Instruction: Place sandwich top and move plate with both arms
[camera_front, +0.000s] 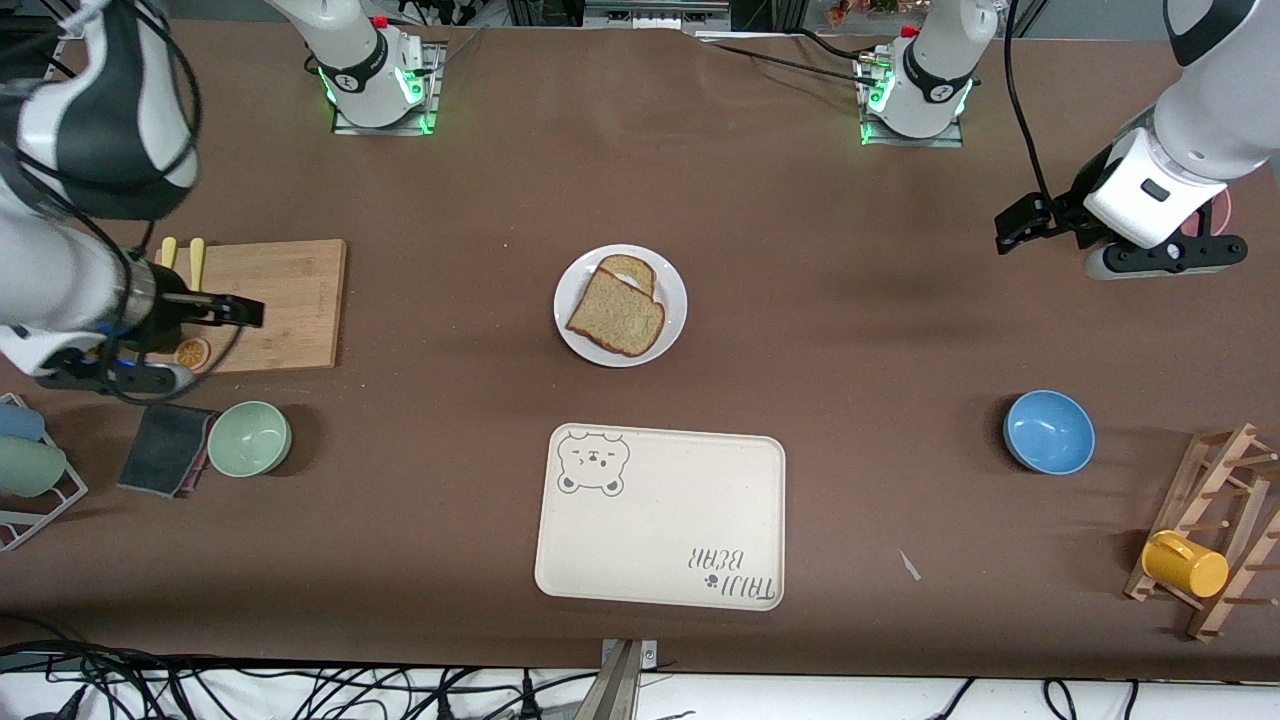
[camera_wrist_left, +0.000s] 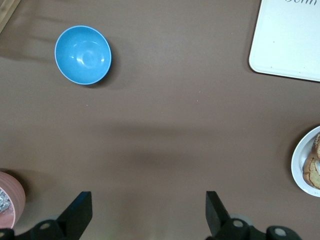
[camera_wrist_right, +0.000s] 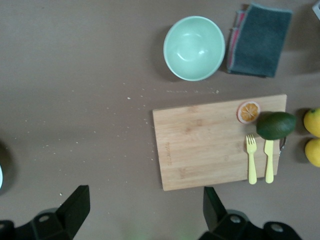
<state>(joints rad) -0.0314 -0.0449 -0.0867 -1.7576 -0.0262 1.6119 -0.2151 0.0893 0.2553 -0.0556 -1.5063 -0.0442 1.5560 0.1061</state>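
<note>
The plate sits mid-table, farther from the front camera than the bear tray. The sandwich top, a speckled tan slice, lies on it, skewed over a lower slice with a bit of white egg showing. My left gripper is open and empty above the table at the left arm's end. Its wrist view shows open fingers and the plate's edge. My right gripper is open and empty over the cutting board. Its wrist view shows open fingers.
The cream bear tray lies nearer the front camera than the plate. A blue bowl and a mug rack are at the left arm's end. A green bowl, dark cloth, fork and avocado are at the right arm's end.
</note>
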